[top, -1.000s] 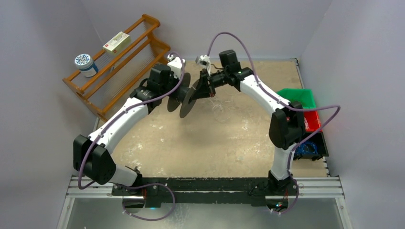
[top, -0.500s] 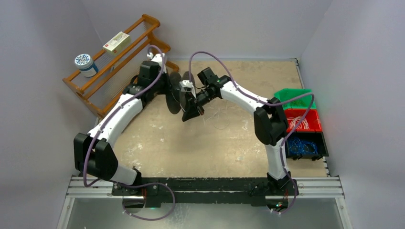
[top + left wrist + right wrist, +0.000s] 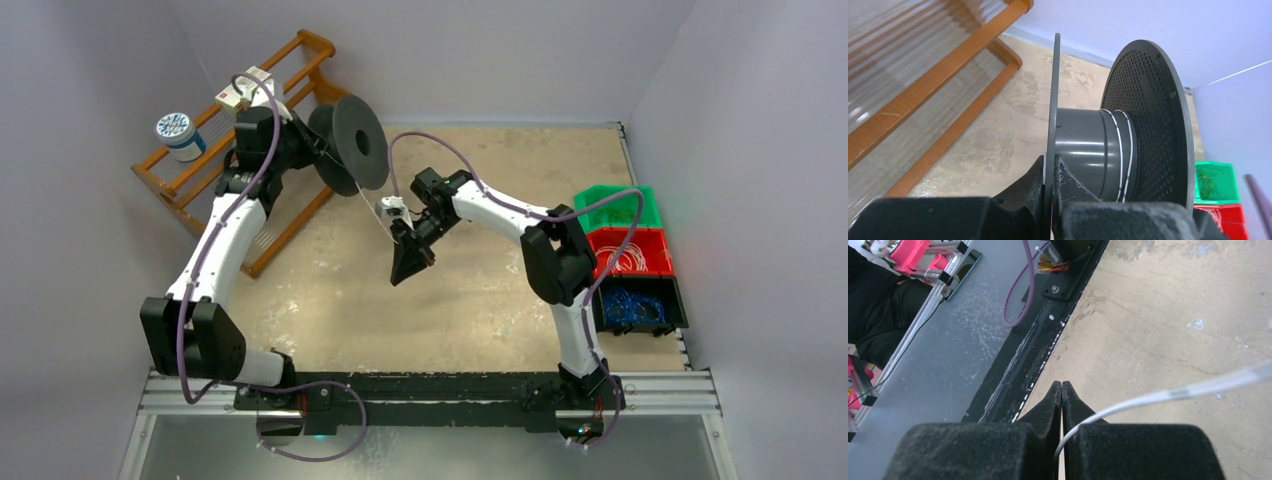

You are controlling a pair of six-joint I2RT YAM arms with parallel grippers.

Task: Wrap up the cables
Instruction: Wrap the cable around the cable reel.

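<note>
My left gripper (image 3: 308, 150) is shut on the near flange of a black spool (image 3: 348, 145) and holds it in the air at the back left, by the rack. In the left wrist view the fingers (image 3: 1034, 175) pinch the thin flange (image 3: 1054, 100). Two turns of white cable (image 3: 1121, 150) lie on the grey hub beside the perforated far flange (image 3: 1148, 120). My right gripper (image 3: 405, 266) is low over the middle of the table, shut on the white cable (image 3: 1148, 397), which leaves between its tips (image 3: 1062, 386) and runs off to the right.
A wooden rack (image 3: 290, 95) at the back left carries a round tub (image 3: 178, 134) and a small box (image 3: 245, 88), close behind the spool. Green (image 3: 622, 203), red (image 3: 660, 262) and black (image 3: 672, 318) bins stand at the right edge. The red one holds pale cables, the black one blue wires.
The left arm has swung the spool up and back to the left, toward the rack. The right gripper has moved nearer and down, away from the spool, with the cable in it.
</note>
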